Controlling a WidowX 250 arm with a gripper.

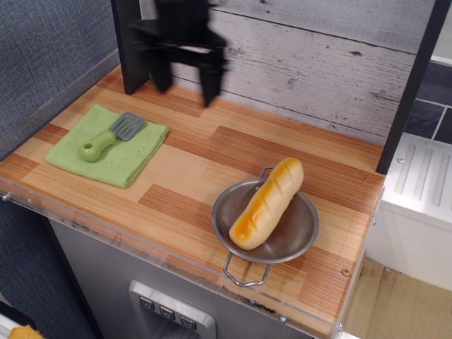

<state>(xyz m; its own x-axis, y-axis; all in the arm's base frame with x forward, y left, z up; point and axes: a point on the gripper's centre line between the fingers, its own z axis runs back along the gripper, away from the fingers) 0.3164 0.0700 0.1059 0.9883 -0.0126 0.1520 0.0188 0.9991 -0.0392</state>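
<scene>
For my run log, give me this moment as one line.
gripper open, blurred, above counter | spatula on cloth | bread in pan

One loaf (267, 203), one pan (296, 236) — one spatula (111, 135), one cloth (131, 162).

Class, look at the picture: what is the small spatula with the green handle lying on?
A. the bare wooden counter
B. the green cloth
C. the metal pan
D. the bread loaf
B: the spatula lies on the green cloth, far from the pan.
</scene>
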